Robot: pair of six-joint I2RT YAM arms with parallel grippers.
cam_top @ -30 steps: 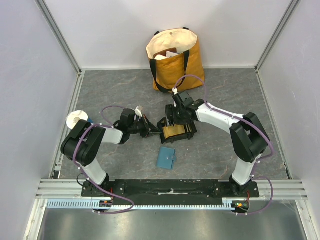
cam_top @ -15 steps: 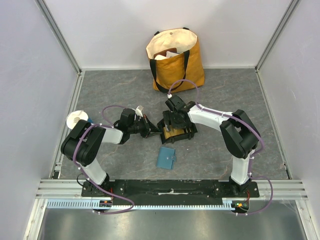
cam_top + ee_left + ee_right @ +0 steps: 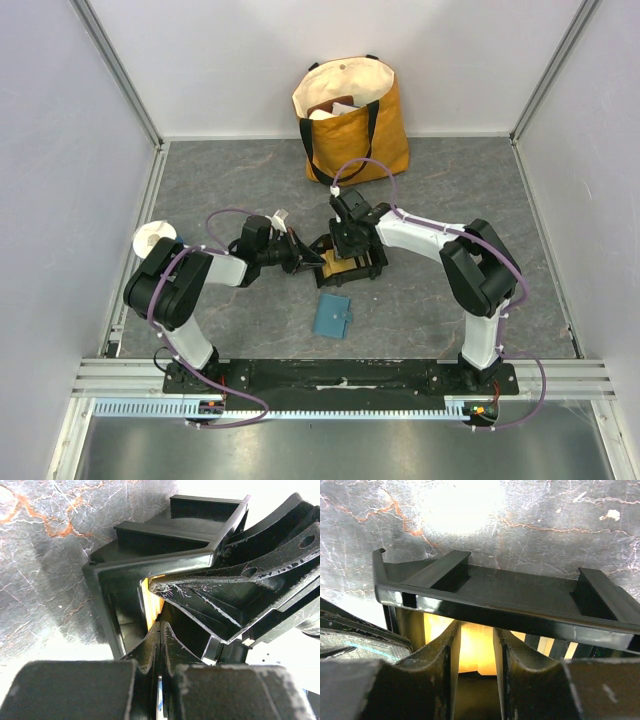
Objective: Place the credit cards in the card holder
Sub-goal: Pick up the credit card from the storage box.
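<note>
Left end effector [image 3: 159, 626] is pinched fully closed, tips right at the wall of the black tray [image 3: 520, 595]. Right end effector [image 3: 476, 624] sits at that tray with its 2 fingers a bit apart, gold credit cards [image 3: 477, 647] showing in the gap. The teal card holder [image 3: 332, 316] lies folded on the bench [image 3: 220, 180], near the tray on the arm-base side, not touching it.

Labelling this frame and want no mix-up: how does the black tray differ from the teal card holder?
The black tray is open-topped and holds tan-gold cards; the teal card holder looks folded shut, no card showing. The left gripper and right gripper are at the tray; the card holder lies apart, untouched. Both rest on the grey table.
</note>
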